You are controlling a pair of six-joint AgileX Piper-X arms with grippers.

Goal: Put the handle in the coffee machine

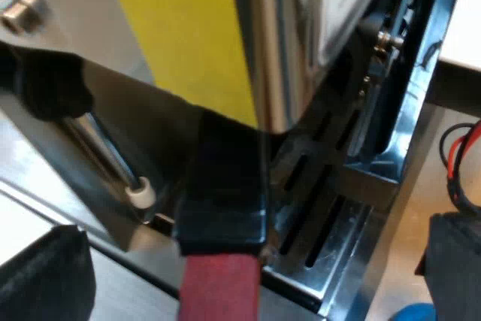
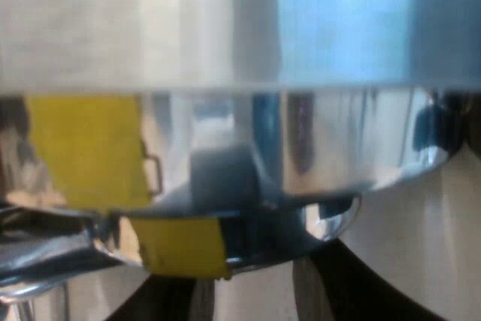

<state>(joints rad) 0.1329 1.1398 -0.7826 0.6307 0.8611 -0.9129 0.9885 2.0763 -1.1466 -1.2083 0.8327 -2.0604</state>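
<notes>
The espresso machine [image 1: 285, 43] has a shiny steel front with a yellow patch [image 1: 188, 28]. The holder's dark handle [image 1: 225, 186] comes out from under that front, above the slotted drip tray [image 1: 331, 238], and its red end [image 1: 219, 287] points toward me. My left gripper [image 1: 259, 234] is open. Its black fingers [image 1: 49, 280] stand wide on either side of the handle and touch nothing. My right gripper [image 2: 255, 298] is pressed up close to a curved chrome part of the machine [image 2: 301, 148], which mirrors the yellow patch [image 2: 180, 249].
A steam wand with a white tip [image 1: 139, 192] slants down beside the handle. A black knob [image 1: 49, 84] sits at the wand's upper end. A blue object [image 1: 413, 312] lies on the pale surface by the drip tray's corner.
</notes>
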